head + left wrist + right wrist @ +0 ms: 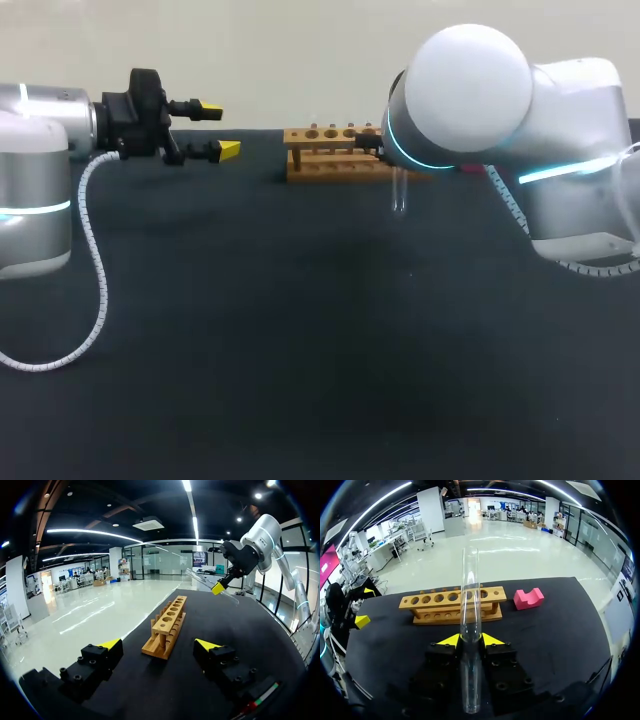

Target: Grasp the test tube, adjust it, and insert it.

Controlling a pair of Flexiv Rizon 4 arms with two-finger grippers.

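Test tube (470,595): pinched in right gripper (470,641), in air just before wooden rack (432,605). Left gripper (219,131) spread, empty, well apart. Best next: set vertical, align over hole, lower slowly.

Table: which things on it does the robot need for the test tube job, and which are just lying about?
Needed:
test tube, clamped in the right gripper
wooden rack with holes, ahead of that gripper

Lying about:
pink block, beside one end of the rack, not touching it
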